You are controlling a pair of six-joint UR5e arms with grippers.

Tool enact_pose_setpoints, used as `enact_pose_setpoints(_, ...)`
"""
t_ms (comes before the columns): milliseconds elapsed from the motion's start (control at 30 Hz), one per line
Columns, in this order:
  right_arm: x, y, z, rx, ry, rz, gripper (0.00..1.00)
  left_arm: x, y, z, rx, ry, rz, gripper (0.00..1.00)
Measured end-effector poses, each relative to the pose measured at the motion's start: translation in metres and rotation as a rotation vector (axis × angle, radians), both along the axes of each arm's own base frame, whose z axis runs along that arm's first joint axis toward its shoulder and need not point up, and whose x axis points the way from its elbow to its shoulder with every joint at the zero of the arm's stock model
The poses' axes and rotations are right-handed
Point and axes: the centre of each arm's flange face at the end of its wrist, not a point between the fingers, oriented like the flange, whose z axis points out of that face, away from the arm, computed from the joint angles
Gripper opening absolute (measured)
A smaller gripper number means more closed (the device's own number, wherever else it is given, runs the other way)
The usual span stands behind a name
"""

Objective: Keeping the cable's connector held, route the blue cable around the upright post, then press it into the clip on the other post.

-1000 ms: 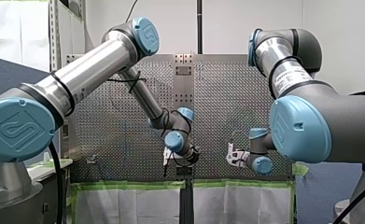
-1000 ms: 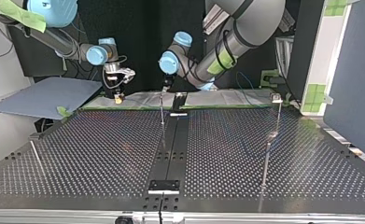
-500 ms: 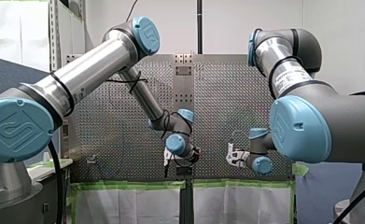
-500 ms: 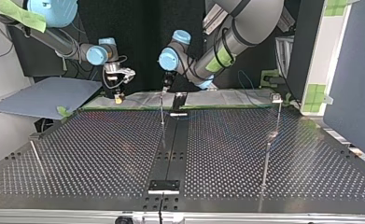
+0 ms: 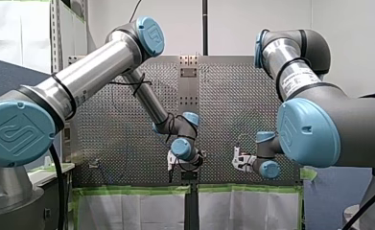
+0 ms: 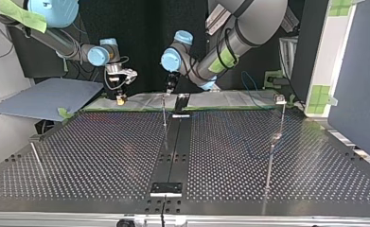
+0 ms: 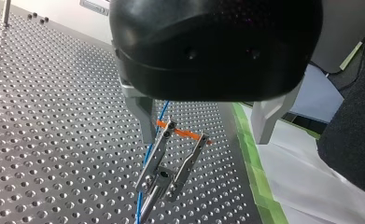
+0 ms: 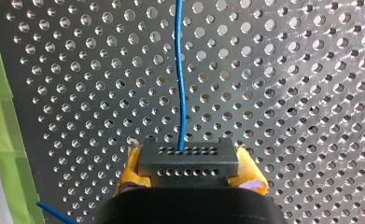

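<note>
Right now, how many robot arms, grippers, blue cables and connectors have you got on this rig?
2 arms: my left arm, my right arm
2 grippers: left gripper, right gripper
1 blue cable
1 connector
Total: 6

Shiny perforated metal table [image 8: 287,93], smooth blue cable [image 8: 180,93], matt dark plastic connector [image 8: 188,163].
</note>
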Motion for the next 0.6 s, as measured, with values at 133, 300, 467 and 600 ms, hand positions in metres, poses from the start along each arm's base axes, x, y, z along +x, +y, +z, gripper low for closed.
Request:
enact_pose_setpoints(133, 0.000, 0.000, -0.001, 0.001, 0.000, 0.000, 0.00, 0.000, 0.000, 0.000, -0.001, 0.000, 0.001, 1.00)
enact_pose_setpoints(300, -0.001, 0.000, -0.001, 0.003, 0.008, -0.005, 0.00, -0.001, -0.001, 0.000, 0.002, -0.002, 0.004, 1.00)
enact_pose_setpoints(467, -0.006, 0.001, 0.001, 0.013, 0.047, -0.020, 0.00, -0.009, -0.006, 0.001, 0.018, -0.010, 0.011, 1.00)
enact_pose_setpoints(600, -0.008, 0.005, 0.010, 0.010, 0.079, -0.014, 0.00, -0.026, -0.019, 0.003, 0.028, -0.020, 0.007, 1.00)
